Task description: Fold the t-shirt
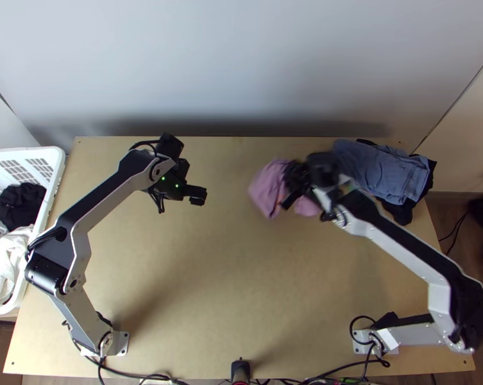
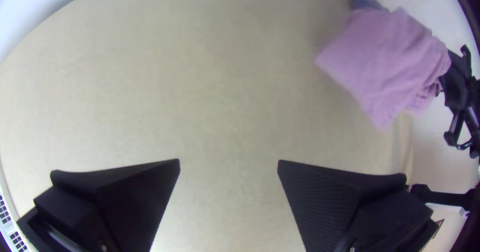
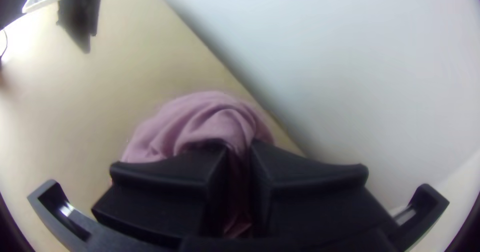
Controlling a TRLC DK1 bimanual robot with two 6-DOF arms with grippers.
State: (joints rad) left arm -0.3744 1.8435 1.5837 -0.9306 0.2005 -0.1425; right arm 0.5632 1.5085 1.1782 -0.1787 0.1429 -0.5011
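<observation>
The pink t-shirt [image 1: 267,188] hangs bunched from my right gripper [image 1: 291,192], right of the table's middle toward the back. In the right wrist view, my right gripper [image 3: 239,157] is shut on a gathered part of the pink cloth [image 3: 200,117]. The left wrist view shows the pink t-shirt [image 2: 382,62] with loose corners hanging down. My left gripper [image 1: 196,194] stands over the back left of the table, apart from the shirt. Its two black fingers are wide apart in the left wrist view, and my left gripper [image 2: 229,164] has nothing between them.
Folded blue and black clothes [image 1: 385,173] lie at the table's back right. A white basket [image 1: 56,186] holding black and white cloth stands beyond the left edge. A wall [image 1: 241,70] rises behind the table [image 1: 228,282]. Cables run along the front edge.
</observation>
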